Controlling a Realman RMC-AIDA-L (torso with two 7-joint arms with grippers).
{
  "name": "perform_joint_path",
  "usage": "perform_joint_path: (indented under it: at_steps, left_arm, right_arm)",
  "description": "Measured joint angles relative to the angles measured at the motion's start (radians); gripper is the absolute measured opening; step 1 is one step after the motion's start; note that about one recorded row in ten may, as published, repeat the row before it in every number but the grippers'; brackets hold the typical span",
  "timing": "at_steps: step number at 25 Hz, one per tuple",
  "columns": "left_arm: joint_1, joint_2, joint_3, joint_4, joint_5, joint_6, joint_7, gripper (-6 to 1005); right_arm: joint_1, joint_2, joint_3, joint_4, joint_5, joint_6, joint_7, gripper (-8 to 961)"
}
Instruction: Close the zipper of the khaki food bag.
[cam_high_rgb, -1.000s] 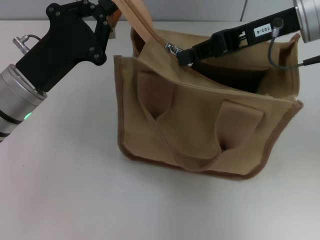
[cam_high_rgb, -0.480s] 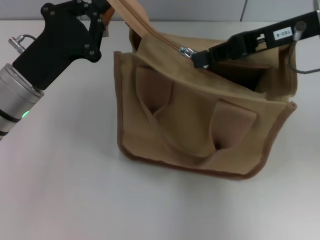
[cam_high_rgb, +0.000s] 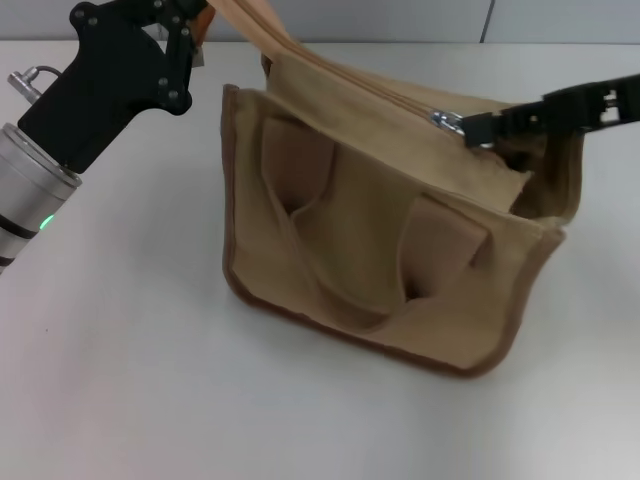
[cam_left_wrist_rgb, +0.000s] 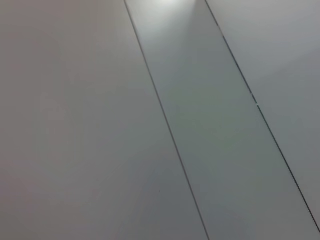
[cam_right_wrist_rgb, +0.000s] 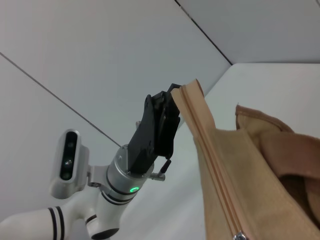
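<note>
Pinched in the right gripper over the khaki food bag on the white table: the zipper slider, unclosed stretch running rightward, the zipper's left end clamped taut by the left gripper.

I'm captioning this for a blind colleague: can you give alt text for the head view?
The right claw is shut on the silver slider of the zipper, most of the way along the top of the khaki food bag on a white table. The left claw holds the zipper's tape end up at the far left corner.
</note>
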Motion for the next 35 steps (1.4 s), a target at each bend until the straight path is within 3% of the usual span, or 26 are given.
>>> perform_joint_path:
  at_steps: [11, 26, 35]
  left_arm:
    - [-0.010, 0.000, 0.000, -0.005, -0.028, -0.043, -0.005, 1]
    - [-0.026, 0.000, 0.011, -0.015, -0.029, -0.054, -0.009, 1]
    - [-0.027, 0.000, -0.006, -0.016, -0.029, -0.096, -0.019, 1]
  right_arm:
    - [-0.062, -0.026, 0.079, 0.016, -0.003, -0.080, -0.078, 13]
    - [-0.061, -0.059, 0.098, 0.132, 0.089, -0.120, -0.217, 16]
    - [-0.151, -0.049, 0.205, 0.134, 0.158, -0.231, -0.507, 370]
